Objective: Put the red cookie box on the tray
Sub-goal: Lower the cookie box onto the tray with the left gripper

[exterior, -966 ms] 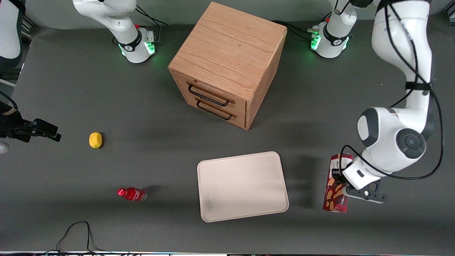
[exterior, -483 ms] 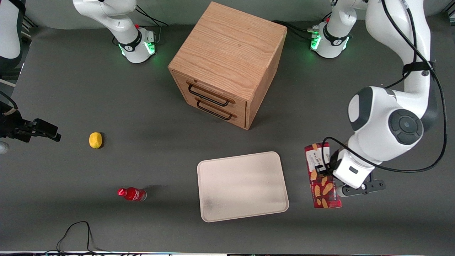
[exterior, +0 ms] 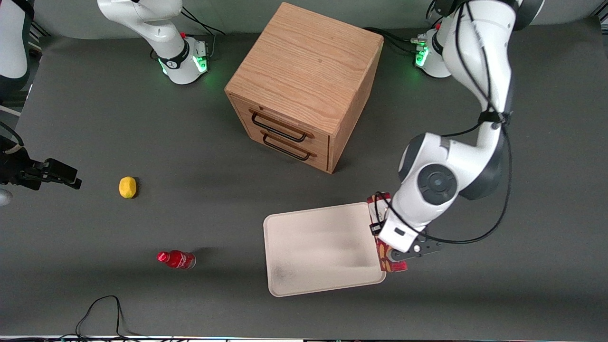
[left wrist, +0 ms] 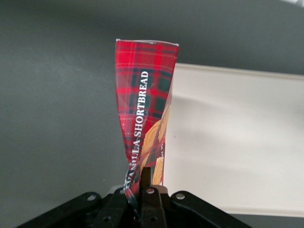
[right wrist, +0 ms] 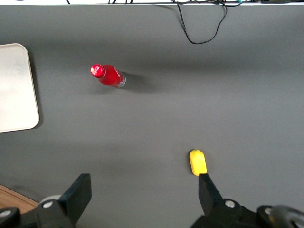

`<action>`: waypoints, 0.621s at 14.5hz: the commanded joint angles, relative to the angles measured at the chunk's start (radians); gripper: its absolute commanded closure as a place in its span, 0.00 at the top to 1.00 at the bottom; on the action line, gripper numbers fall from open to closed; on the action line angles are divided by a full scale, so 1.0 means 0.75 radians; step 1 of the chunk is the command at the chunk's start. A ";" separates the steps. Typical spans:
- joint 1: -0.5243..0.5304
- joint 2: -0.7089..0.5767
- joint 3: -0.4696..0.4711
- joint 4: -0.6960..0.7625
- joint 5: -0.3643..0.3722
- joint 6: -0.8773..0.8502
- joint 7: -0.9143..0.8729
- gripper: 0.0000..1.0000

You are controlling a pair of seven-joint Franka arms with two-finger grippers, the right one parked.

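The red cookie box (exterior: 388, 264), a long tartan carton with biscuit pictures, hangs in my left gripper (exterior: 384, 240), which is shut on its broad faces. In the front view the wrist covers most of the box; its two ends show at the edge of the tray (exterior: 318, 247) that lies toward the working arm's end of the table. In the left wrist view the red cookie box (left wrist: 145, 109) stretches away from the gripper (left wrist: 140, 184), partly over the dark table and partly over the cream-white tray (left wrist: 237, 142).
A wooden two-drawer cabinet (exterior: 304, 85) stands farther from the front camera than the tray. A small red bottle (exterior: 176, 259) and a yellow object (exterior: 127, 186) lie toward the parked arm's end. A black cable (exterior: 102, 306) loops near the table's front edge.
The left gripper has carried the red cookie box sideways from the working arm's end of the table to the tray's edge, turning it slightly on the way.
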 commanded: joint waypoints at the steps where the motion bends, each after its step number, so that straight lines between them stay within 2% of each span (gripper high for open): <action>1: -0.031 0.091 -0.001 0.075 0.083 0.006 -0.025 0.00; 9: -0.048 0.165 -0.018 0.003 0.083 0.249 -0.054 0.00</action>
